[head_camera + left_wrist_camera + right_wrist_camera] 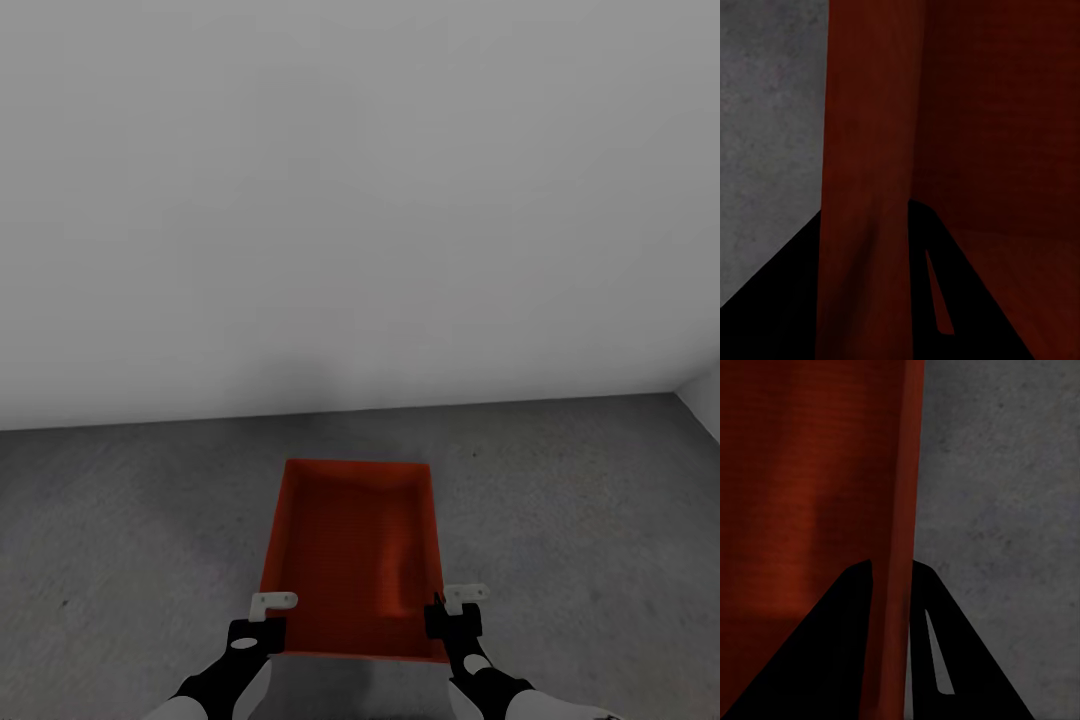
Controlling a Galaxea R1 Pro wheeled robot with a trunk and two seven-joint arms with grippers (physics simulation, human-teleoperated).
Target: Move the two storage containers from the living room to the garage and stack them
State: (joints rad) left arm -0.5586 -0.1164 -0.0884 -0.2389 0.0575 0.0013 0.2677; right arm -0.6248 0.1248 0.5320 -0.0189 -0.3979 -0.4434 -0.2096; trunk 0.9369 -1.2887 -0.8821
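Observation:
One orange-red storage container (352, 545), open at the top and empty, lies lengthwise in front of me over the dark grey concrete floor (130, 540) of the garage. My left gripper (264, 622) is shut on its left wall near the near corner, and my right gripper (450, 612) is shut on its right wall. In the left wrist view the left gripper (866, 210) straddles the red wall (862, 150). In the right wrist view the right gripper (891, 564) pinches the thin rim (904, 472). Whether the box rests on the floor or hangs just above it, I cannot tell.
A plain grey-white wall (360, 200) stands just beyond the container's far end. A second wall meets it in a corner at the far right (703, 400). Bare concrete lies on both sides of the box.

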